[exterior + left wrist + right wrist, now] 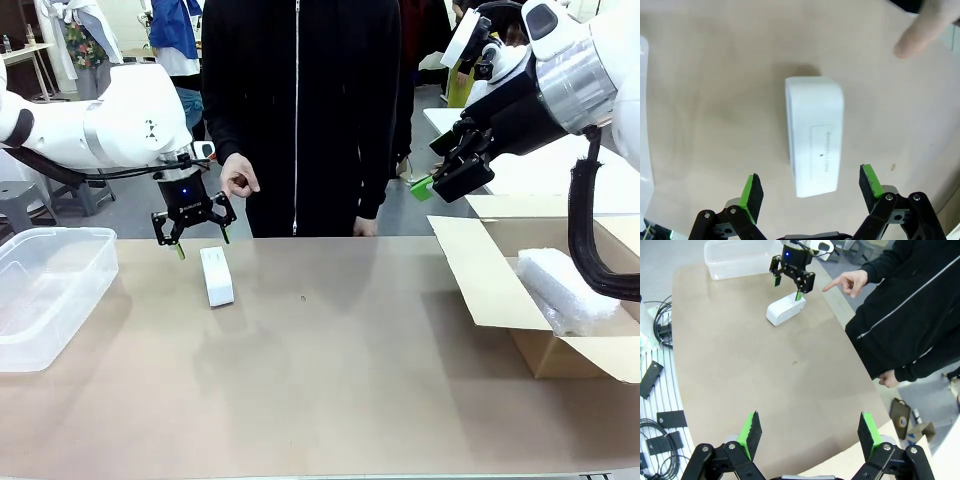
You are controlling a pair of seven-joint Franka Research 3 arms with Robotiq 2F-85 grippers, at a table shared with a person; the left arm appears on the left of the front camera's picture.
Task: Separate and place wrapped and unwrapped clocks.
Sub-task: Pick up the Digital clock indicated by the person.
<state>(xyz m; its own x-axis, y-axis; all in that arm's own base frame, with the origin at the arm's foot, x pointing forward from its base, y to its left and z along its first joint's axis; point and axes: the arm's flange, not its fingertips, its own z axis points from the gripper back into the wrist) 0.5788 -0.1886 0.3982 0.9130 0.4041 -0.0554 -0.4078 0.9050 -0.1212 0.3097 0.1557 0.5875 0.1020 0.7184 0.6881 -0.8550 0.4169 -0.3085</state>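
A smooth white rectangular clock block [216, 276] lies on the brown table, left of the middle; it also appears close up [814, 134] and far off [785, 310]. My left gripper [193, 240] hangs open just above and behind it, empty, green pads [752, 192] apart. One bubble-wrapped bundle [565, 288] rests inside the cardboard box at the right. My right gripper [448, 170] is raised high above the box's left flap, open and empty [807, 432]. The person's hand [238, 177] points a finger [847, 281] toward the white block.
A clear plastic bin [45, 290] stands at the table's left edge. The open cardboard box [540, 350] with spread flaps takes the right side. The person in a black jacket [300, 110] stands at the far edge.
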